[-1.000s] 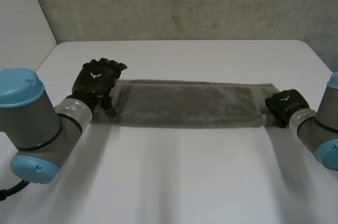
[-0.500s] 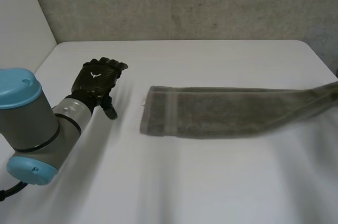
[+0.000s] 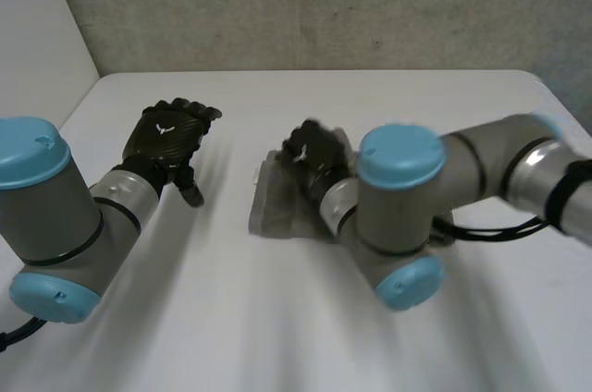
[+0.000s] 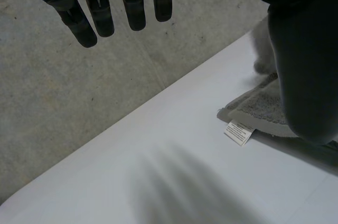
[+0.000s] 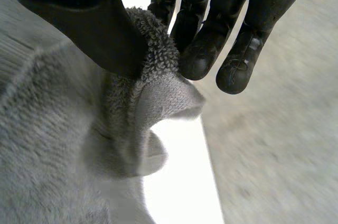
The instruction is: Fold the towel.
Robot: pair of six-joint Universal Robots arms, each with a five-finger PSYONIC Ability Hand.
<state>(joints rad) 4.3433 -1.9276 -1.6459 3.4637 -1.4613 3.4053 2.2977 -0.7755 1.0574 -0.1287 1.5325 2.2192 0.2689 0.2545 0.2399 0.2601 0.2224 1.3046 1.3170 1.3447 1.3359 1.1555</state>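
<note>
Over the towel (image 3: 275, 205), right robot hand (image 3: 313, 150) arrived pinching it; left robot hand (image 3: 169, 136) relaxed.

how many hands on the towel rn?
1. Right hand pinches the towel between thumb and fingers; left hand is open, off the cloth, beside its end.

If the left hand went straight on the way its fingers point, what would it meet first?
Probably nothing on the table: the left hand points past the far edge at the grey wall. The towel lies off to one side of that line; depth is unclear.
</note>
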